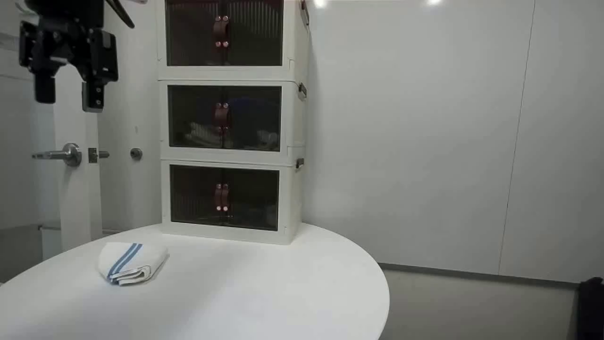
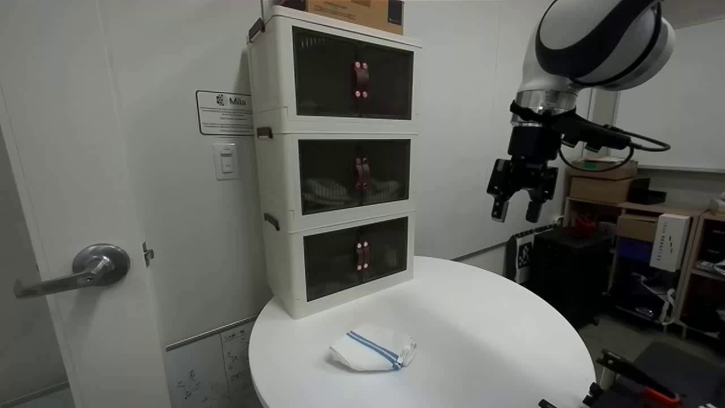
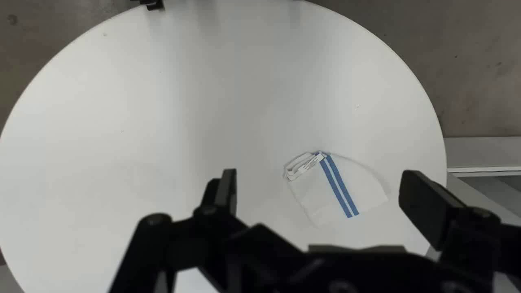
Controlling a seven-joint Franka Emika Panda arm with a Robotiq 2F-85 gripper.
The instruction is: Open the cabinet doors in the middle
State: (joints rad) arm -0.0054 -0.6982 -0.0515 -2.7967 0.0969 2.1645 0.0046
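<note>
Both exterior views show the cabinet doors point(image 2: 346, 173) in the middle tier of the stack point(image 2: 340, 220), closed and meeting at its centre line. Their tinted panels look thin and stiff, I suppose of plastic, so each should be light to swing, but too smooth to be pinched. Therefore the handles point(image 2: 359, 173) are the right place to take hold: small dark-red straps with studs at their ends (probably soft, so they may bend before the door follows). They sit so near together that a wide grasp could catch both. A gentle pull seems wise, because the stack might slide on the table point(image 2: 481, 340) under it. Before the stack lies a folded striped cloth point(image 2: 371, 350). Over the table, well apart from the stack, hangs the gripper point(image 2: 516, 212), its jaws spread, with nothing between them.
</note>
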